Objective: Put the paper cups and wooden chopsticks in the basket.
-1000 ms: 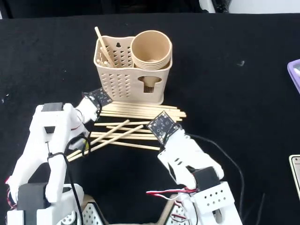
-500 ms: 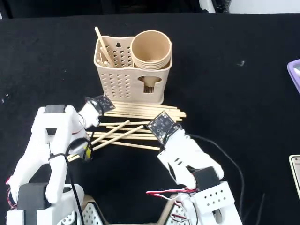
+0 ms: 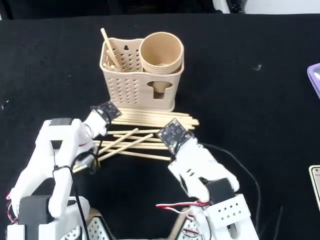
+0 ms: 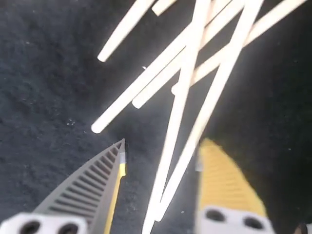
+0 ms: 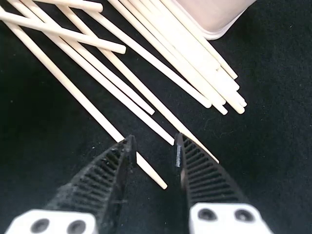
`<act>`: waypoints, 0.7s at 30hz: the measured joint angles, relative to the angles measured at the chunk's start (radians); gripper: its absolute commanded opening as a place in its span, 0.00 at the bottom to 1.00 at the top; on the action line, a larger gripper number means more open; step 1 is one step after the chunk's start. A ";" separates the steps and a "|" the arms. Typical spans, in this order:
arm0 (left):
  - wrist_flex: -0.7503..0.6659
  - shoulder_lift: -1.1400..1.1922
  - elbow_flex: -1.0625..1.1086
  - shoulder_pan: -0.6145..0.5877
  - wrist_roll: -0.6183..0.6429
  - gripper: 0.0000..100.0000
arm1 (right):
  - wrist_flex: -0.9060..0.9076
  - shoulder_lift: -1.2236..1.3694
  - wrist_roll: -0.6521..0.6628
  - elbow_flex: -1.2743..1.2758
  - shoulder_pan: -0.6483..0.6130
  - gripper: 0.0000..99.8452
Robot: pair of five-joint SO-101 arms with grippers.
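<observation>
A beige perforated basket (image 3: 131,86) stands at the back of the black table. It holds a stack of paper cups (image 3: 161,52) and one slanted chopstick (image 3: 110,50). Several wooden chopsticks (image 3: 150,131) lie loose in front of it. My left gripper (image 4: 161,150) is open just above the cloth, and two crossed chopsticks (image 4: 187,122) run between its fingers. My right gripper (image 5: 153,141) is open with a narrow gap, low over the right ends of the pile. One chopstick tip (image 5: 152,174) lies between its fingers.
A purple object (image 3: 315,77) shows at the right edge and a pale one (image 3: 315,182) lower down. The black cloth (image 3: 250,110) is bare to the right of the pile. Red and white wires stick out from the right arm.
The left arm has drawn back toward the near edge and sunk lower over the left ends of the chopsticks. The right arm and the basket have not moved.
</observation>
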 measured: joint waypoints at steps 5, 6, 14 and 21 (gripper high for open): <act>0.002 0.000 0.032 0.003 0.005 0.06 | 0.000 0.000 0.000 0.000 0.000 0.14; 0.002 0.000 0.037 0.005 0.005 0.06 | 0.000 0.000 0.000 0.000 0.000 0.14; 0.078 -0.002 0.043 0.011 0.003 0.04 | 0.000 0.000 0.000 0.000 0.000 0.14; 0.273 -0.002 -0.046 0.009 -0.046 0.03 | 0.000 0.000 0.000 0.000 0.000 0.14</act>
